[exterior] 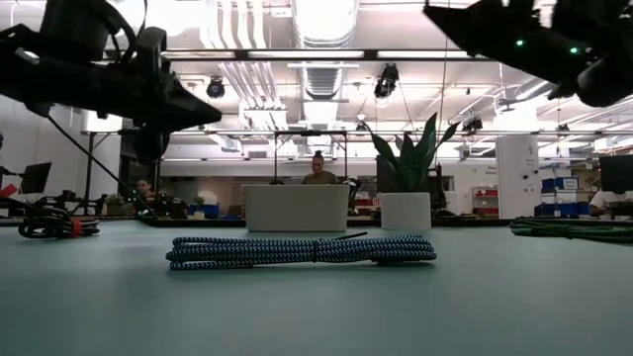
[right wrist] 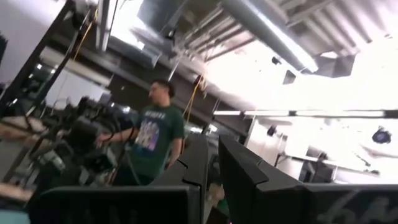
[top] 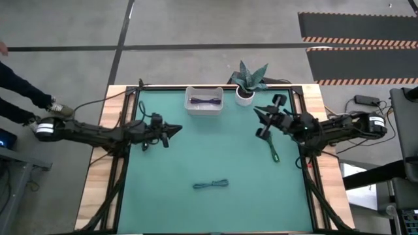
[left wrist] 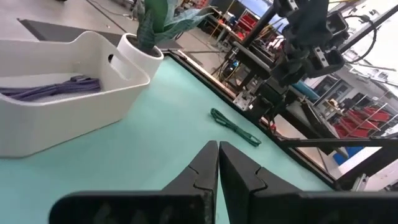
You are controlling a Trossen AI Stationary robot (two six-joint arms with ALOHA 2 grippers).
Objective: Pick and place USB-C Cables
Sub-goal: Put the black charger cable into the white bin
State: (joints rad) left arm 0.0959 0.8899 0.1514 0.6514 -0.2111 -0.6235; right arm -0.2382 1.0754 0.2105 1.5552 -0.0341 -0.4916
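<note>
A teal-blue USB-C cable bundle (top: 210, 185) (exterior: 302, 250) lies flat on the green mat near the front middle. A green bundle (top: 274, 151) (left wrist: 235, 127) lies on the mat at the right, under my right arm. A dark purple-blue bundle (top: 204, 101) (left wrist: 56, 87) rests inside the white bin (top: 204, 108). My left gripper (top: 177, 129) (left wrist: 217, 158) hovers shut over the mat's left half, pointing level toward the right. My right gripper (top: 257, 109) (right wrist: 212, 165) is raised at the right, tilted upward, fingers together with nothing between them.
A potted plant (top: 247, 85) (exterior: 406, 198) stands at the back beside the bin. A black frame (top: 302, 98) borders the mat. Loose black wiring (exterior: 49, 222) lies at the left. People stand in the room beyond the table (right wrist: 155, 137).
</note>
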